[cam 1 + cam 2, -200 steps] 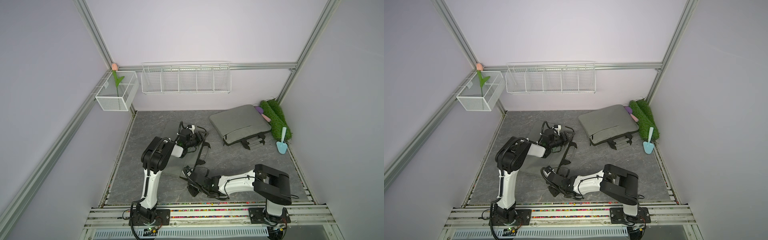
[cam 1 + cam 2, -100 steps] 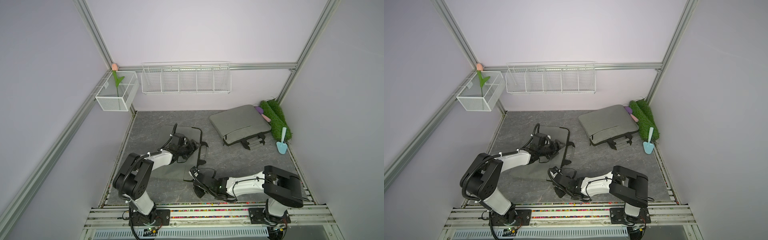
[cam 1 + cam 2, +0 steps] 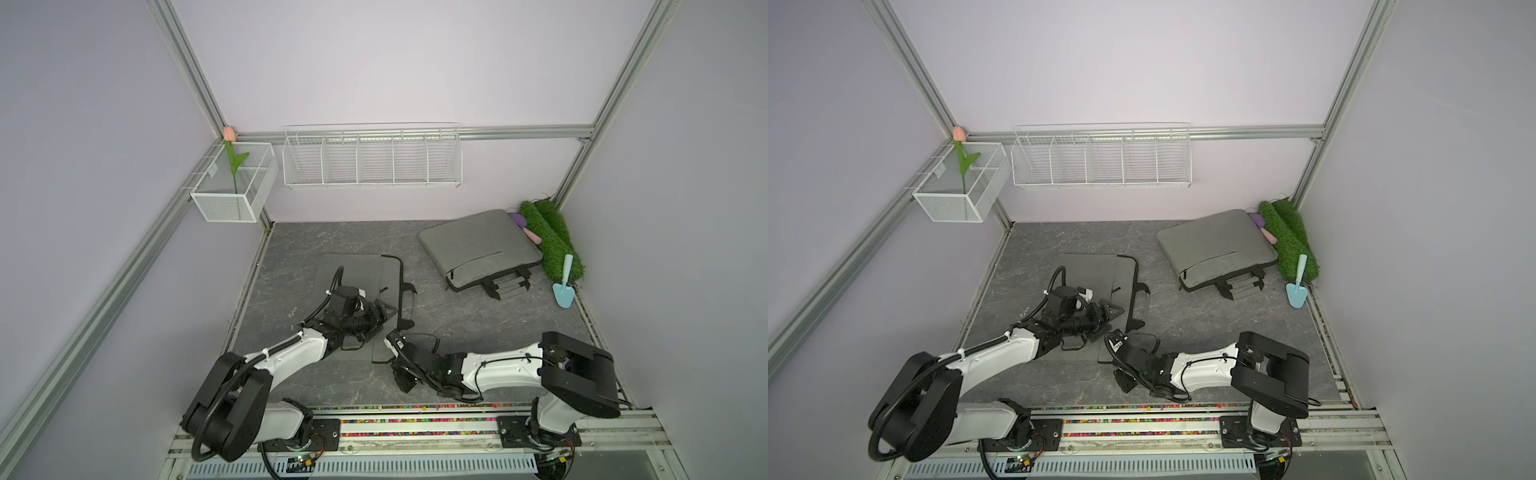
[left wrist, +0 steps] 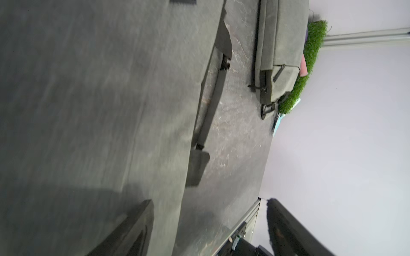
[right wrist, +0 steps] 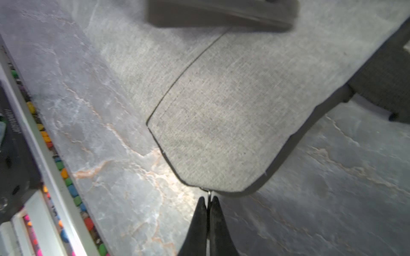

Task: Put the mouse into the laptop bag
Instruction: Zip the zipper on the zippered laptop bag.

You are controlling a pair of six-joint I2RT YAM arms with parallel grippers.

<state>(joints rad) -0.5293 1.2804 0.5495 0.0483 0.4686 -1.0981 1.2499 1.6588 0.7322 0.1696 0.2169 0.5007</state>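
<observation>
The laptop bag (image 3: 353, 270) (image 3: 1088, 270) is dark grey and lies flat on the left-centre of the mat, its black handles toward the right. No mouse shows in any view. My right gripper (image 5: 208, 199) is shut on the metal zipper pull (image 5: 209, 195) at the bag's near corner, low over the mat (image 3: 394, 365). My left gripper (image 3: 380, 316) (image 4: 208, 210) hovers open above the bag's near half (image 4: 88, 88), with nothing between its fingers (image 4: 137, 221).
A second, lighter grey bag (image 3: 478, 245) lies at the back right beside a green turf roll (image 3: 552, 237) and a blue trowel (image 3: 564, 286). A wire rack (image 3: 372, 158) and a white basket with a tulip (image 3: 235, 183) hang on the walls. The base rail (image 3: 415, 422) runs along the front.
My left arm has dropped low and drawn its gripper back along the bag toward the front, the jaws opening wider. My right gripper has stayed shut at the bag's near corner, shifting slightly right.
</observation>
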